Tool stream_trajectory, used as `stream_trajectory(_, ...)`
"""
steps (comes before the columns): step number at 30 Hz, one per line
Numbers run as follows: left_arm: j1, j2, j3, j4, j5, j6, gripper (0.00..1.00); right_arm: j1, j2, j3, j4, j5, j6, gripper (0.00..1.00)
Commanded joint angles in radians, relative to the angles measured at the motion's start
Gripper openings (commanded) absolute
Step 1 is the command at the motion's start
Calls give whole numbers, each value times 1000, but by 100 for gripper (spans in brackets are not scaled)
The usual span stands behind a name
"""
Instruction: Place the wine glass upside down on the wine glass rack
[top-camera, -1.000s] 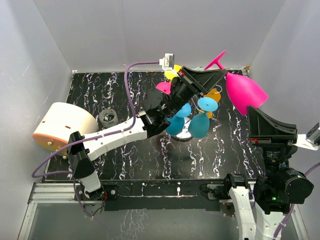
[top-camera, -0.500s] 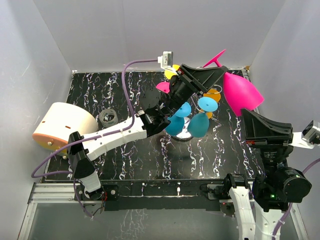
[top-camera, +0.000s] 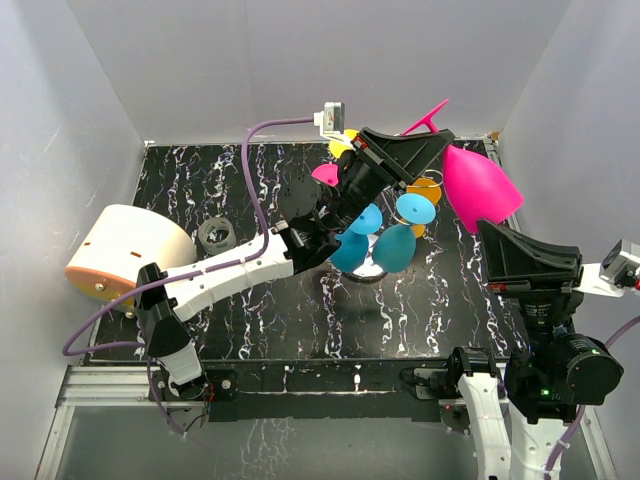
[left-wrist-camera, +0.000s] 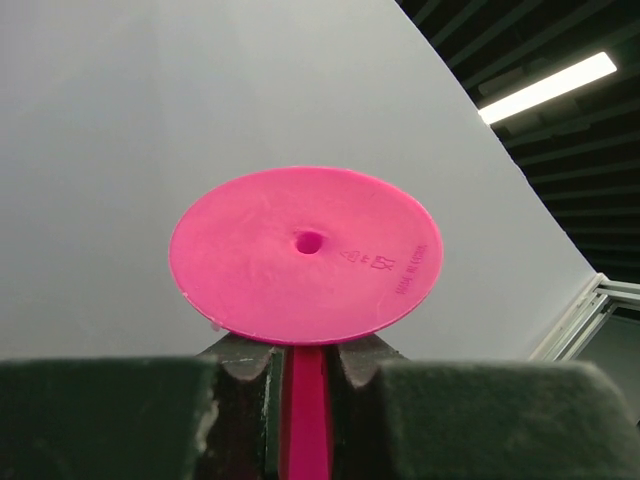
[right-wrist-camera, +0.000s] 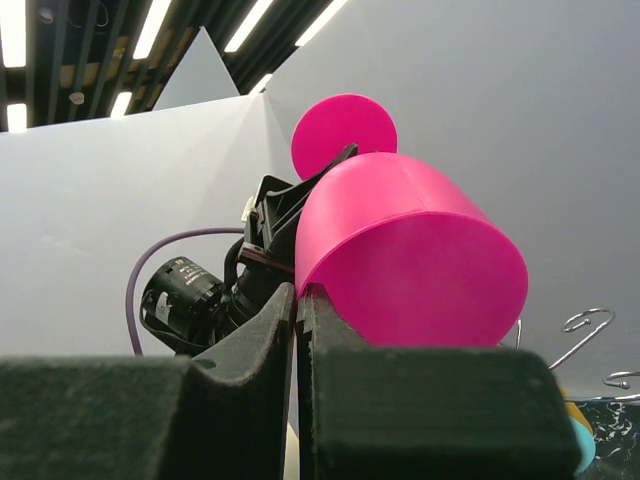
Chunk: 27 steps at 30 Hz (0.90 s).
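A pink wine glass (top-camera: 478, 186) hangs in the air at the back right, tilted, with its foot (top-camera: 428, 118) pointing up and back. My left gripper (top-camera: 438, 143) is shut on its stem just under the foot (left-wrist-camera: 305, 255), and the stem sits between the fingers (left-wrist-camera: 305, 355). My right gripper (top-camera: 484, 227) is shut on the rim of the bowl (right-wrist-camera: 415, 260), pinching the thin wall at the fingertips (right-wrist-camera: 303, 295). The wine glass rack (top-camera: 372, 268) stands just left of and below the glass, carrying blue, orange and yellow glasses.
A beige dome (top-camera: 125, 250) sits at the table's left edge, with a grey roll of tape beside it. White walls close in the back and both sides. Bare wire hooks of the rack (right-wrist-camera: 585, 325) show beside the pink bowl.
The pink glass and my right gripper have drifted a little to the left, toward the rack. The left arm has barely moved.
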<state>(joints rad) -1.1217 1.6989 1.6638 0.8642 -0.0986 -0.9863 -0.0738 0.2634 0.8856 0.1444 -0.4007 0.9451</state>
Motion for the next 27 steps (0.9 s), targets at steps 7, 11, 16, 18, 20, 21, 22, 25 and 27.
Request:
stream_trajectory(7, -4, -66, -30, 106, -21, 54, 0, 4, 7, 87, -206, 95, -136, 48)
stream_trajectory(11, -6, -91, -58, 115, -36, 115, 0, 4, -17, 112, -283, 104, -178, 56)
stream_trajectory(16, -5, -141, -116, 125, -33, 218, 0, 5, -58, 173, -425, 174, -249, 66)
stream_trajectory(18, -4, -169, -136, 109, -25, 263, 0, 5, -68, 206, -496, 239, -271, 69)
stream_trajectory(20, -4, -195, -152, 90, -1, 308, 0, 5, -71, 237, -549, 299, -296, 70)
stream_trajectory(21, -5, -209, -161, 76, 13, 327, 0, 4, -69, 251, -576, 334, -307, 70)
stream_trajectory(22, -5, -223, -169, 62, 29, 342, 0, 4, -64, 266, -593, 352, -320, 70)
stream_trajectory(25, -5, -255, -187, 18, 118, 405, 0, 4, -39, 314, -621, 384, -357, 70)
stream_trajectory(27, -5, -270, -187, -37, 188, 457, 0, 5, -3, 359, -652, 376, -373, 71)
